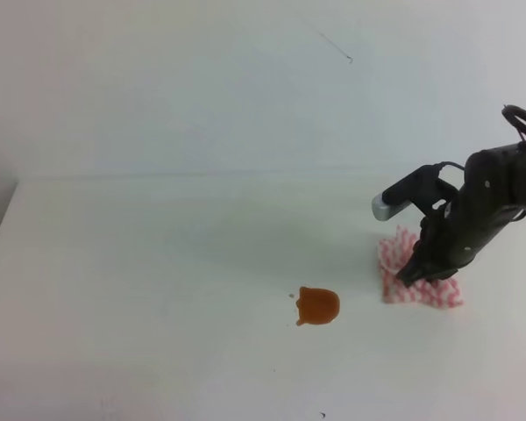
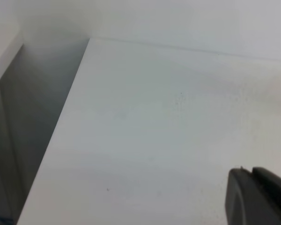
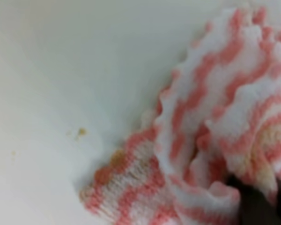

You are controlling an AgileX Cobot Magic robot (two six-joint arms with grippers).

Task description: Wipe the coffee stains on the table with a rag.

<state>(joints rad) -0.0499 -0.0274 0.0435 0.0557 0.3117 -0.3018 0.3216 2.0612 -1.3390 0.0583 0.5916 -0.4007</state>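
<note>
The coffee stain point(image 1: 318, 306), an orange-brown glossy blotch with tiny droplets at its left edge, lies on the white table point(image 1: 158, 263) in front of centre. The pink and white zigzag rag point(image 1: 434, 294) lies to its right, apart from it. My right gripper point(image 1: 412, 274) presses down onto the rag and is shut on a bunched fold of it. In the right wrist view the rag point(image 3: 201, 117) is crumpled, with a brown spot at its near corner and a dark fingertip point(image 3: 257, 206) in its folds. Of my left gripper, only a dark finger point(image 2: 257, 197) shows.
The table's left edge point(image 2: 61, 131) drops into a grey gap beside the pale wall. A tiny brown speck point(image 3: 81, 132) lies on the table left of the rag. A small dark speck point(image 1: 323, 414) sits near the front edge.
</note>
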